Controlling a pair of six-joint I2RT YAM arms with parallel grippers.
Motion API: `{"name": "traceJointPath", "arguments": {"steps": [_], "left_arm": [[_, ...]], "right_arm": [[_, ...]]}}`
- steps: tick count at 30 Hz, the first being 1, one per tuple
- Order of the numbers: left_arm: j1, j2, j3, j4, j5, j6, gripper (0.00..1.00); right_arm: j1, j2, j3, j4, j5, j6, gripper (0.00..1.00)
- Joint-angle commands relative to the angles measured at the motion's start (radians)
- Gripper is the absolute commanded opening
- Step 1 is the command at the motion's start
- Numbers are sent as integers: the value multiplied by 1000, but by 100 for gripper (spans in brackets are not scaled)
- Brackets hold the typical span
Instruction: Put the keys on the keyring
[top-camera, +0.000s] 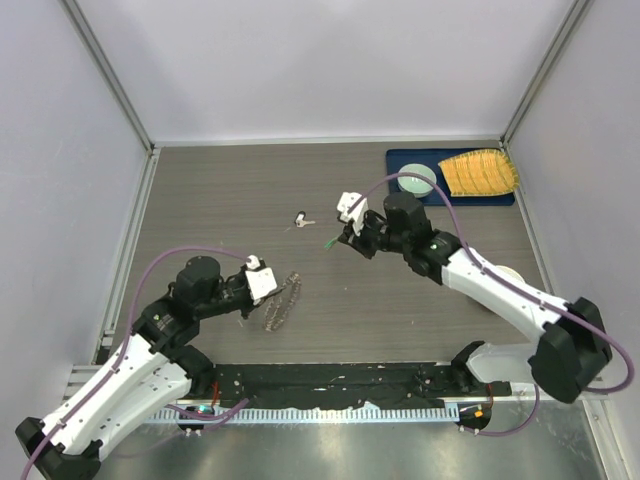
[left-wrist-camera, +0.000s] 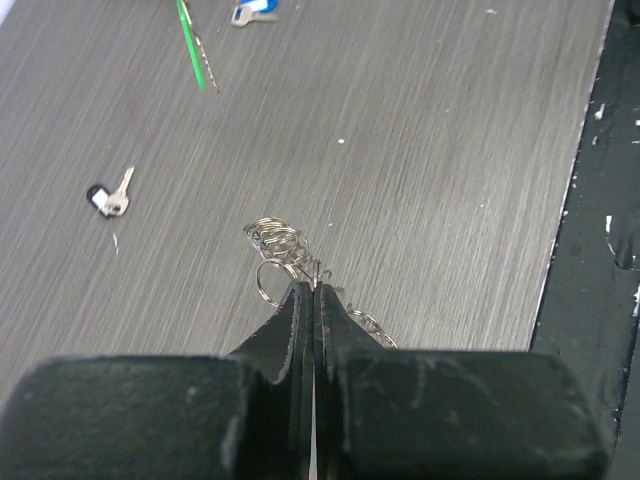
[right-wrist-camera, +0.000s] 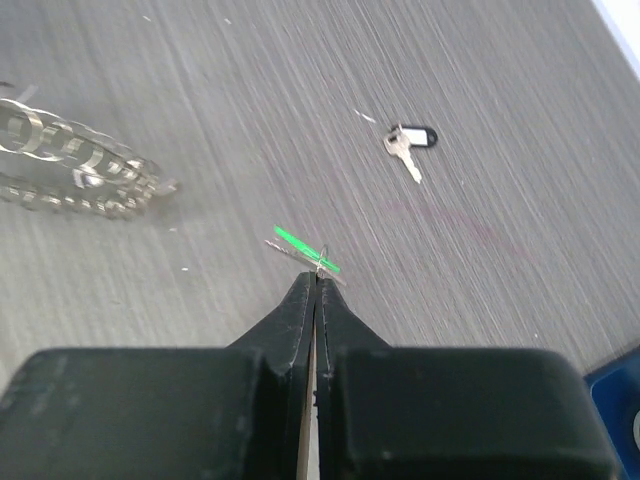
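Grey wood-grain counter (top-camera: 200, 190); task judged early, no key threaded yet. At left, the large bristly grey-brown metal keyring (top-camera: 283, 302) is pinched at its rim by the left pincer (left-wrist-camera: 313, 287). A small black-headed key (top-camera: 302, 218) lies loose further right. At right, the tiny green-headed silver key (right-wrist-camera: 303, 247) is pinched in the right pincer (right-wrist-camera: 318, 278), well apart from the keyring.
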Motion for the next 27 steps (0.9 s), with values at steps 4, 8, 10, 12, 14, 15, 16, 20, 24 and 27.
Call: {"name": "traceJointPath", "arguments": {"steps": [4, 8, 10, 12, 14, 15, 16, 20, 24, 27], "left_arm": [[8, 43, 37, 121, 148, 69, 0], [8, 47, 46, 145, 174, 107, 0], [8, 47, 43, 173, 183, 123, 0], [8, 53, 40, 183, 188, 130, 0], [10, 57, 37, 193, 200, 150, 0], [10, 60, 34, 194, 203, 153, 0], [10, 60, 29, 197, 211, 158, 0], [10, 55, 13, 209, 225, 166, 0], [13, 38, -18, 239, 217, 164, 0], [17, 35, -21, 249, 226, 152, 0]], "right_arm": [[119, -196, -72, 76, -68, 11, 1], [181, -227, -109, 77, -68, 12, 1], [198, -234, -129, 77, -84, 15, 1], [221, -245, -141, 82, -96, 20, 1], [239, -248, -162, 105, -104, 20, 1], [242, -247, -167, 113, -104, 21, 1], [246, -245, -176, 120, -107, 21, 1], [264, -216, -175, 120, -133, 14, 1], [290, -196, -181, 182, -133, 14, 1], [304, -193, -190, 221, -131, 15, 1]]}}
